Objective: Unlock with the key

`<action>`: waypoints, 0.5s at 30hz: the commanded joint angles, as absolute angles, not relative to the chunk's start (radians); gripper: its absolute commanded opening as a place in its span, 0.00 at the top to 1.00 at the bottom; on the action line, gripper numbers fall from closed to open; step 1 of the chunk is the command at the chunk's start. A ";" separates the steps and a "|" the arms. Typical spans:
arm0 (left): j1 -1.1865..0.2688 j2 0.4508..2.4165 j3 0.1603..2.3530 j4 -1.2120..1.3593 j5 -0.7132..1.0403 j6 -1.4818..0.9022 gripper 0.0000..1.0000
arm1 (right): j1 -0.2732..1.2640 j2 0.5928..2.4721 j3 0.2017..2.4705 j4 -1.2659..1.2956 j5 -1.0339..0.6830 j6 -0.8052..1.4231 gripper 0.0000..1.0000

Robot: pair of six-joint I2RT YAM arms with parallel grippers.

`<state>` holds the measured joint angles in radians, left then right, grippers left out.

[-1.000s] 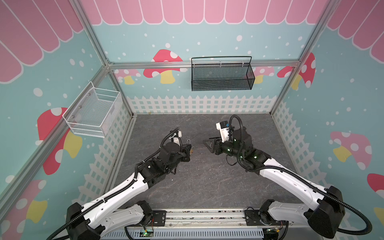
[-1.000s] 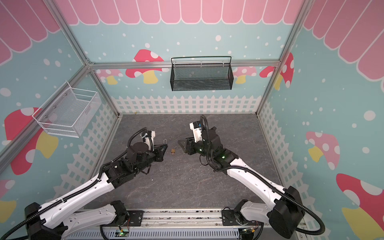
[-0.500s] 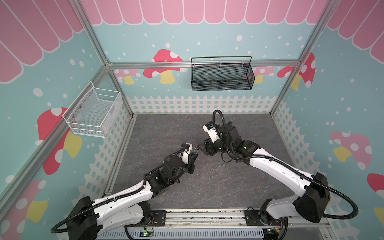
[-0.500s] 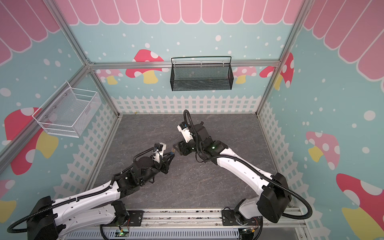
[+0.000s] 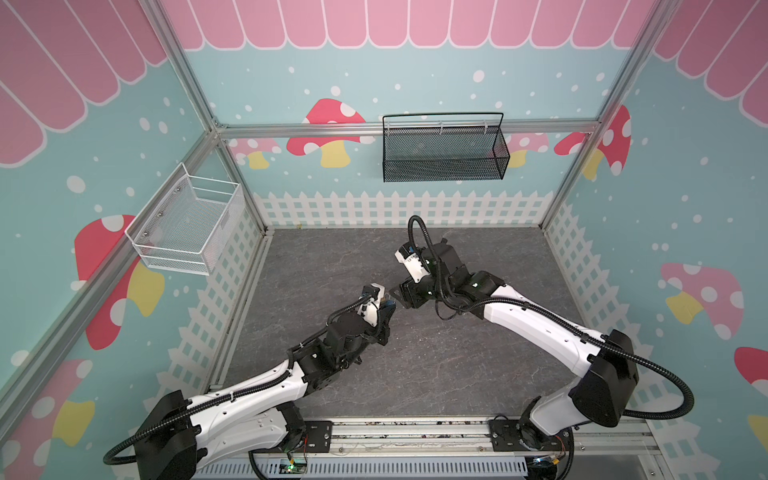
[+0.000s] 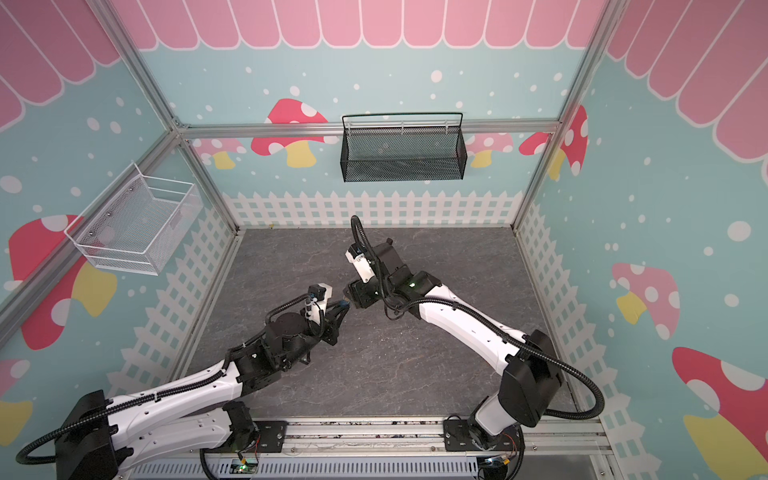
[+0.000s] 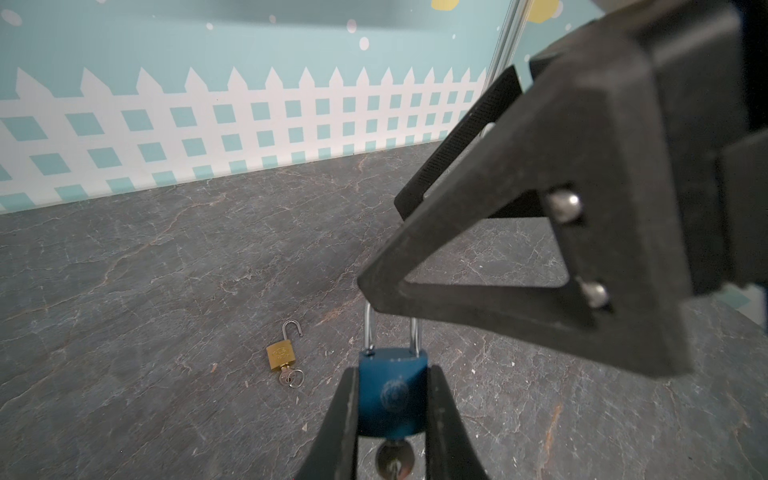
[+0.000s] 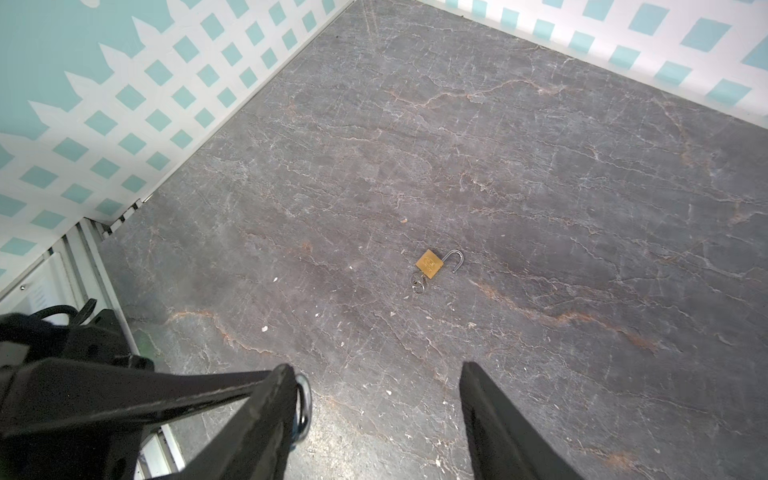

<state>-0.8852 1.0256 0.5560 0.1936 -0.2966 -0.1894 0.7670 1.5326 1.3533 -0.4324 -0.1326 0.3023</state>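
- Blue padlock (image 7: 392, 395) is off the counter (image 7: 166, 291), clamped by its body between the fingers of your left end effector (image 7: 392, 370), which is closed down onto it.
- In both top views you find the blue padlock (image 5: 390, 300) near the middle of the counter, between the two arms.
- Its key (image 7: 395, 457) sits in the keyhole at the bottom end of the body, between the same fingers.
- Its shackle (image 7: 368, 328) has both legs running down to the body. The top of the shackle is hidden behind a finger of the other arm.
- A brass padlock (image 7: 281, 355) lies flat on the counter, apart from both end effectors. Its shackle is swung open and a small key (image 7: 291, 378) on a ring is in its keyhole.
- Your right end effector (image 8: 376, 368) has its jaws spread wide and grips nothing. The blue padlock's shackle loop sits inside the gap, just beside one finger (image 8: 266, 395). You cannot tell whether they touch.
- A black mesh basket (image 5: 442, 158) hangs on the back wall.
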 commanded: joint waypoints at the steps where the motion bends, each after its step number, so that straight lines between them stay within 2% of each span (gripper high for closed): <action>1: -0.888 1.016 0.557 0.220 -0.314 -0.163 1.00 | 0.773 1.549 1.399 -0.482 -0.092 0.267 0.34; 15: -0.888 1.014 0.558 0.220 -0.314 -0.140 1.00 | 0.773 1.609 1.499 -0.595 -0.046 0.192 0.33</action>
